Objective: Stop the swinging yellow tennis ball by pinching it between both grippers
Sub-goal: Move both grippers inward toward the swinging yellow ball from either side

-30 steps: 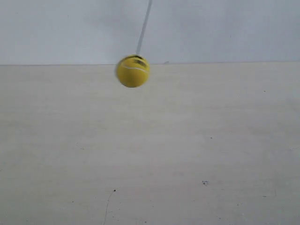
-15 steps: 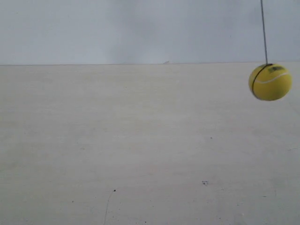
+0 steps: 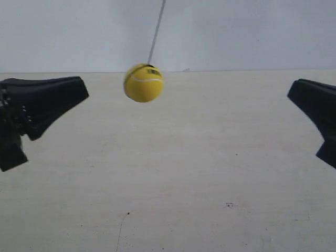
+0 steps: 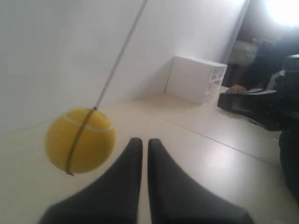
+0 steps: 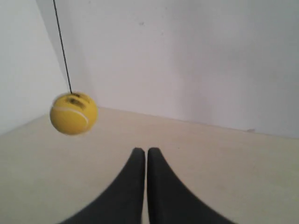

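Note:
The yellow tennis ball point(image 3: 143, 82) hangs in the air on a thin string point(image 3: 156, 34), left of the middle in the exterior view. My left gripper point(image 3: 81, 86) comes in from the exterior view's left, its tip a short way from the ball and not touching it. The right gripper point(image 3: 294, 90) points in from the opposite side, much farther off. In the left wrist view the ball point(image 4: 80, 140) is close beside the shut gripper point(image 4: 141, 142). In the right wrist view the ball point(image 5: 74, 113) hangs well beyond the shut gripper point(image 5: 141, 151). Neither gripper holds anything.
A pale wooden table point(image 3: 173, 173) lies under the ball, with a white wall point(image 3: 236, 31) behind it. A white box-like shelf point(image 4: 198, 79) stands at the table's far end. The other arm point(image 4: 252, 105) shows dark, nearer than the shelf.
The ball swung from left of centre to the exterior view's right edge and back. Both grippers have come into view from the two sides.

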`<state>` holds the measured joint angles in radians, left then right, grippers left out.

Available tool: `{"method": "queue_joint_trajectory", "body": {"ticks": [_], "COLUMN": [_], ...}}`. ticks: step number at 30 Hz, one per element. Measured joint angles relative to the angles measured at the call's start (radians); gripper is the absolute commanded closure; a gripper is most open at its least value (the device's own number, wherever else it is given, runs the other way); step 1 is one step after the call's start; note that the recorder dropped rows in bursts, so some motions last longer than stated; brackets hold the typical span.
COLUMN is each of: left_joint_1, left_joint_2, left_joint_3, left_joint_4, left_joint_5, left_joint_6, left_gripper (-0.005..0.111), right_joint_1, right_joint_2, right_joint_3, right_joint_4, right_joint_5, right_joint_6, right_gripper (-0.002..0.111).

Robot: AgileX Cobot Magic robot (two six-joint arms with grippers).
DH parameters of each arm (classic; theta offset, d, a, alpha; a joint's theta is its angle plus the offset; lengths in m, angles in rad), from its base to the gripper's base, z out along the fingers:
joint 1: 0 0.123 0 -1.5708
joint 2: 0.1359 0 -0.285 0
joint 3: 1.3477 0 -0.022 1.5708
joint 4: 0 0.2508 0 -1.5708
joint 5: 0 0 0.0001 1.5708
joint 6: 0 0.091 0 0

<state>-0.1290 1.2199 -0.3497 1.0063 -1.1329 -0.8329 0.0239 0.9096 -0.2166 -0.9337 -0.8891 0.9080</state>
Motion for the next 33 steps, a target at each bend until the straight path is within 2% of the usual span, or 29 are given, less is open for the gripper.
{"method": "queue_joint_trajectory", "body": {"ticks": [4,7,14,23,29,33], "left_joint_1": [-0.091,-0.120,-0.180,-0.321,-0.338,-0.338], "left_joint_2": [0.133,0.183,0.260,0.360,0.370,0.370], "left_joint_3": [-0.032,-0.059,-0.139,-0.228,-0.241,-0.241], "left_joint_4": [-0.078,-0.120,-0.152,-0.168,-0.267,-0.292], "left_joint_5": [0.028,0.064,0.086,0.174,0.198,0.198], "left_joint_6": [0.155,0.215,0.251,0.292,0.367,0.397], "left_gripper": [0.102,0.102,0.102,0.102,0.102,0.102], "right_joint_1": [0.000,0.000,0.000,0.000,0.005,0.103], "right_joint_2": [0.180,0.254,0.339,0.360,0.360,0.360], "right_joint_3": [-0.053,-0.062,-0.080,-0.090,-0.091,-0.091], "right_joint_4": [-0.055,-0.059,-0.028,-0.040,-0.059,-0.022], "right_joint_5": [-0.091,-0.143,-0.186,-0.190,-0.197,-0.160], "right_joint_6": [-0.073,-0.149,-0.271,-0.271,-0.259,-0.316], "right_gripper": [0.108,0.108,0.108,0.108,0.108,0.108]}}
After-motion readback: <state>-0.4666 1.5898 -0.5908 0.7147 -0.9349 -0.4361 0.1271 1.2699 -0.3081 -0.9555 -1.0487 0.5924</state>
